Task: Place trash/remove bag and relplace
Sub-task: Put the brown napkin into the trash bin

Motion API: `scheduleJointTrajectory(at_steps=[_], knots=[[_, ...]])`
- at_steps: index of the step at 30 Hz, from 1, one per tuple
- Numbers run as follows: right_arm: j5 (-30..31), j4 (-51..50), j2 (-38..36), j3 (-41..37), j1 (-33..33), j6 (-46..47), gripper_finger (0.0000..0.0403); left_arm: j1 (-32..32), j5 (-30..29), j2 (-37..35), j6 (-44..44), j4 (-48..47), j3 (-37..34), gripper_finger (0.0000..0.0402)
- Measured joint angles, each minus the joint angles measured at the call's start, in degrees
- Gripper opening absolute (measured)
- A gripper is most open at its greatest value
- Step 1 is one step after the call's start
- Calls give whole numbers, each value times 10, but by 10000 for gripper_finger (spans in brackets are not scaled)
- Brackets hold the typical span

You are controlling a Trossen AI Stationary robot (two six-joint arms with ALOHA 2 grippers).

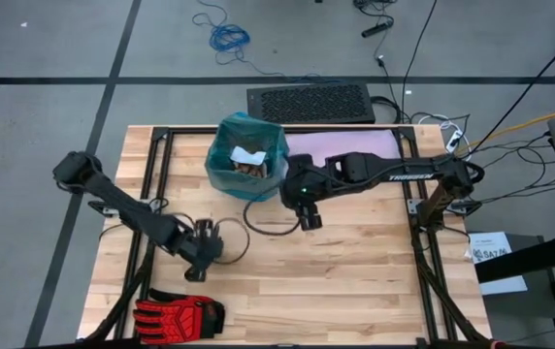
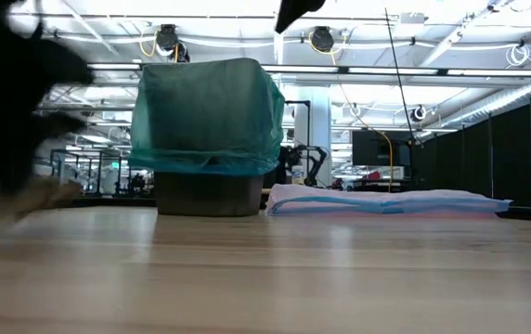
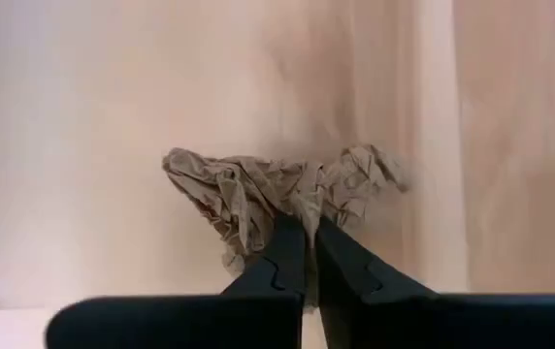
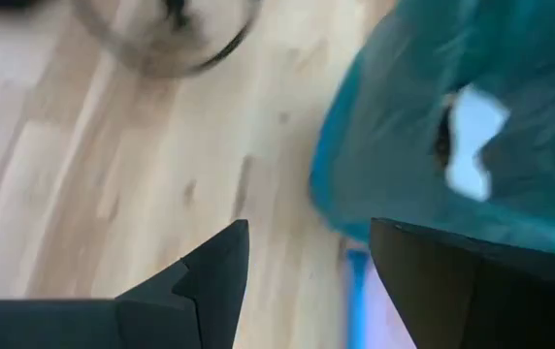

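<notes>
The bin (image 1: 246, 157) stands at the table's far middle, lined with the teal-green bag (image 2: 210, 116), whose edge is folded over the rim. A white wad (image 1: 249, 154) and brown shreds lie inside it. My left gripper (image 3: 308, 242) is near the table's left front, pointing down and shut on a crumpled tan-brown paper shred (image 3: 258, 189). From above, the gripper (image 1: 200, 264) hides the shred. My right gripper (image 4: 307, 233) hangs open above the table, just right of and nearer than the bin, touching nothing. The teal bag (image 4: 472, 107) shows ahead of its fingers. My left gripper pinches the tan-brown paper shred between its two fingertips (image 3: 287, 247), at the middle of the edge nearest the wrist (image 3: 302, 211). The fingers come from above, pointing down. The shred spreads out to both sides of them. It hangs above the wood.
A pale lilac bag (image 1: 341, 145) lies flat on the table right of the bin. A red-and-black glove (image 1: 176, 315) lies at the near left edge. Dark cable loops (image 1: 270, 218) lie between the two grippers. Bare wood stretches across the near right.
</notes>
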Motion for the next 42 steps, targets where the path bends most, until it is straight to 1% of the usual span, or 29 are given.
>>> scheduleJointTrajectory(at_steps=[3, 4, 6, 10, 12, 13, 14, 15, 17, 20, 23, 25, 27, 30, 38, 42], knots=[[-1, -23, -1, 0, 9, 6, 208, 31, -42, -46, 51, -22, 50, 6], [-1, -28, -2, 0, 12, 9, 208, 42, -57, -58, 72, -10, 65, 5], [-1, -26, -3, 0, 18, 12, 208, 64, -85, -83, 119, 45, 97, 4], [1, -22, -4, 0, 23, 12, 208, 112, -136, -112, 239, 120, 148, 3], [3, -20, -4, 0, 22, 15, 208, 144, -186, -117, 299, 141, 167, 3], [3, -21, -5, 0, 21, 15, 208, 165, -202, -118, 323, 146, 177, 2], [4, -22, -5, 0, 20, 14, 208, 187, -207, -119, 342, 148, 186, 2], [5, -24, -5, 0, 20, 14, 208, 212, -205, -119, 353, 148, 193, 2], [15, -28, -6, 0, 20, 11, 208, 270, -168, -118, 366, 144, 202, 2], [33, -33, -10, 0, 20, 0, 208, 363, -94, -107, 374, 131, 209, 1], [32, -33, -13, 0, 12, -3, 208, 446, -9, -86, 378, 108, 224, 1], [32, -34, -13, 0, 4, -3, 208, 485, 58, -71, 376, 98, 230, 2], [32, -35, -13, 0, -5, -3, 208, 507, 91, -55, 356, 95, 232, 11], [31, -37, -13, 0, -21, -3, 208, 518, 96, -34, 365, 94, 233, 42], [31, -12, -13, 0, -58, -13, 208, 519, 96, -12, 379, 104, 233, 148], [31, -11, -13, 0, -69, -28, 208, 519, 89, -23, 379, 117, 233, 175]])
